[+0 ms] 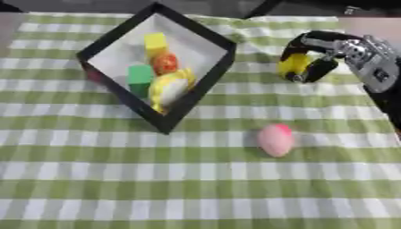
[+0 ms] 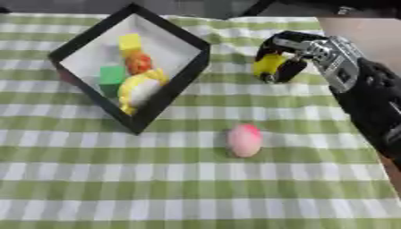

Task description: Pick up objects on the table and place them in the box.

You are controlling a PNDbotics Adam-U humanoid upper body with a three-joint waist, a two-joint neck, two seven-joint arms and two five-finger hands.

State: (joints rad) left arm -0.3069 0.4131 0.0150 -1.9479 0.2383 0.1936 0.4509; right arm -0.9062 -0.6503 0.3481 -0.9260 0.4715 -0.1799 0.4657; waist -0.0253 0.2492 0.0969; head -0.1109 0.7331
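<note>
1. The right hand [image 1: 333, 56] comes in from the upper right, its fingers curled round a yellow object [image 1: 294, 65], which shows below and between the dark fingers, held over the tablecloth [image 1: 196, 179].
2. What the yellow object is cannot be told; only its colour and a rounded, upright shape show.
3. To the left of the hand, well apart from it, stands the black box [image 2: 168, 96], set cornerwise so one corner points toward the near edge of the table.
4. Inside the box lie a yellow block [image 2: 129, 42], an orange piece [image 2: 139, 62], a green block [image 2: 112, 75] and a yellow-and-white rounded thing [image 2: 141, 91], crowded together toward the box's near side.
5. Below the hand and a little to its left, a pink egg-shaped object [image 2: 244, 140] lies alone on the green-and-white checked cloth, clear of both the box and the hand.
6. The left hand shows in neither view.
</note>
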